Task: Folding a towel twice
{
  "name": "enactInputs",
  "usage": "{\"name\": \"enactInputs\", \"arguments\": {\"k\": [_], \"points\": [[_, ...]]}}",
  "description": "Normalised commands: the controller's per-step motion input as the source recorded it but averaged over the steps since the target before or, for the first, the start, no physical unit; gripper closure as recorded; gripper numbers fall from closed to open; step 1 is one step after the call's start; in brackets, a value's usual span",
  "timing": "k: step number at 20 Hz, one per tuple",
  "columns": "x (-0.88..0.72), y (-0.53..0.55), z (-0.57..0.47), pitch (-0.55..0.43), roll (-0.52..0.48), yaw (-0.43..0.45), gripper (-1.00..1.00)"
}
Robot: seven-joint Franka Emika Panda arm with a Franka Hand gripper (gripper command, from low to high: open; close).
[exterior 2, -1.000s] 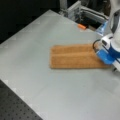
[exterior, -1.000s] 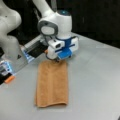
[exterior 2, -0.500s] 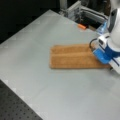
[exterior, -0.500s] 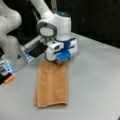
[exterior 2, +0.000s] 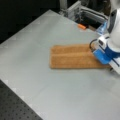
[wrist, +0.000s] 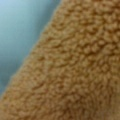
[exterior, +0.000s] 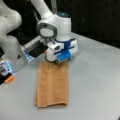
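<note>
The orange-brown towel (exterior: 52, 85) (exterior 2: 72, 57) lies flat on the grey table (exterior: 95, 82) (exterior 2: 37, 37) as a long narrow strip, with a lengthwise crease showing in a front view. My gripper (exterior: 57, 62) (exterior 2: 100, 56) is low over one short end of the strip, at or on the cloth; the white and blue hand hides the fingertips. The wrist view is filled by the towel (wrist: 75, 70) seen very close, with a wedge of table (wrist: 20, 25) at the upper left.
The lower part of my white arm (exterior: 10, 37) stands at a front view's left, with a small orange object (exterior: 9, 79) (exterior 2: 81, 26) near it. A metal frame (exterior 2: 82, 12) borders the table's far side. A black perforated board (exterior 2: 15, 107) lies past the near corner.
The gripper has shifted slightly sideways at the towel's end. The towel itself lies as before.
</note>
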Motion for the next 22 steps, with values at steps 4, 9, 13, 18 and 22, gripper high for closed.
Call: {"name": "enactInputs", "arguments": {"k": [4, 9, 13, 18, 22], "points": [[-0.09, -0.01, -0.09, -0.07, 0.054, 0.054, 1.0], [-0.08, -0.02, -0.07, -0.07, 0.047, 0.049, 1.0], [-0.07, -0.01, -0.08, -0.073, 0.036, 0.032, 1.0], [-0.04, 0.0, -0.08, -0.077, 0.035, 0.025, 1.0], [-0.03, -0.01, -0.02, -0.059, 0.032, 0.021, 1.0]]}}
